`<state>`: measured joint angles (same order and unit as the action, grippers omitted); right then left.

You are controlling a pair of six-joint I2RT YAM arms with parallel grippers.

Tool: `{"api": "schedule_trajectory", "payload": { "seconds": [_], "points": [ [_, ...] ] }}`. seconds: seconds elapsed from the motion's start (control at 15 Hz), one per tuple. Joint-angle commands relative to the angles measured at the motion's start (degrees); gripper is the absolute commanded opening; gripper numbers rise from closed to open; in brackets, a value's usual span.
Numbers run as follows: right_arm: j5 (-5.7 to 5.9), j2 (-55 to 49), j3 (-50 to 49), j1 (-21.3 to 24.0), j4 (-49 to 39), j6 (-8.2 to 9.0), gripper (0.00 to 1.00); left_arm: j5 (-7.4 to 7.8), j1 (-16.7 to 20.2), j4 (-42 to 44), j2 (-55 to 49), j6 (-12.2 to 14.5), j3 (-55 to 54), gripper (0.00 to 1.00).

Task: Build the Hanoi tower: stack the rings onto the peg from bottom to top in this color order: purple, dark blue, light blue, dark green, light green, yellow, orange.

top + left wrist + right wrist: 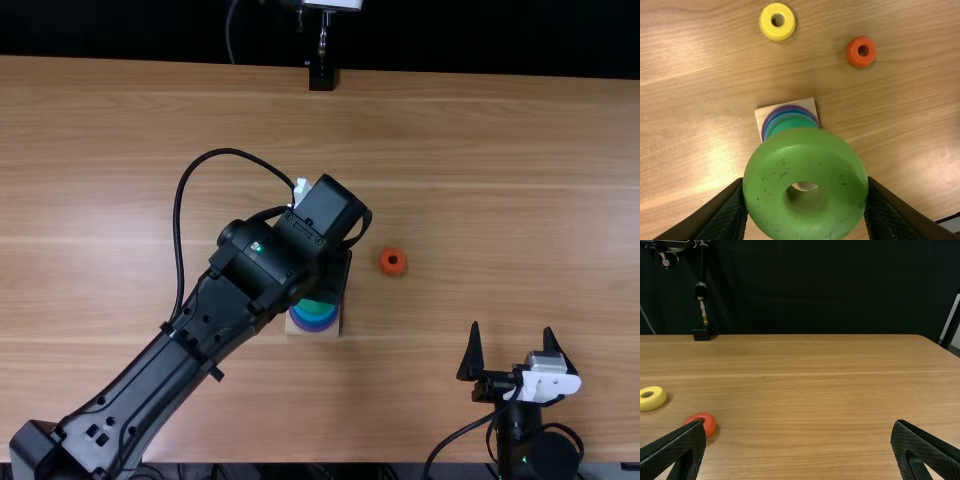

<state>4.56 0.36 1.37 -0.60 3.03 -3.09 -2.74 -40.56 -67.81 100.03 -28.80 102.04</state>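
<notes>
In the top view my left gripper (334,276) is over the peg's wooden base (295,329). Purple, dark blue, light blue and dark green (316,305) rings lie stacked on that base. In the left wrist view my left gripper (806,184) is shut on the light green ring (805,142), which overlaps the dark green ring (790,122) and conceals much of the stack. A yellow ring (768,29) and an orange ring (852,52) lie loose on the table. My right gripper (512,328) stands open at the near right; its fingers are spread in the right wrist view (800,426).
The wooden table (520,180) extends around the stack. At its far edge stands a black mount (321,78) with a thin post. The left arm (190,350) crosses the table's near left part.
</notes>
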Motion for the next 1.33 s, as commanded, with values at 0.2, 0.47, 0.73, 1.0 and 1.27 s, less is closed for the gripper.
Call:
{"api": "schedule_trajectory", "payload": {
  "seconds": [0.2,0.47,0.73,1.0,1.27],
  "points": [
    [0.51,-0.4,-0.5,0.7,-0.2,-0.07,1.0,0.0,-0.6,0.0,1.0,-0.8,-1.1,0.0],
    [0.51,-0.4,-0.5,0.8,-0.2,-0.18,1.0,0.0,-0.7,0.0,1.8,-1.2,-1.8,0.0],
    [0.4,-0.4,-0.5,0.8,-0.2,-0.18,1.0,0.11,-0.8,0.0,1.8,-1.8,-3.3,0.0],
    [0.51,-0.4,-0.5,0.8,-0.2,-0.18,1.0,-0.1,-2.0,-0.1,1.7,-3.2,-3.9,0.0],
    [0.51,-0.4,-0.5,0.7,-0.2,-0.18,1.0,0.74,-2.2,0.1,1.7,-2.9,-4.2,0.19]
  ]
}}
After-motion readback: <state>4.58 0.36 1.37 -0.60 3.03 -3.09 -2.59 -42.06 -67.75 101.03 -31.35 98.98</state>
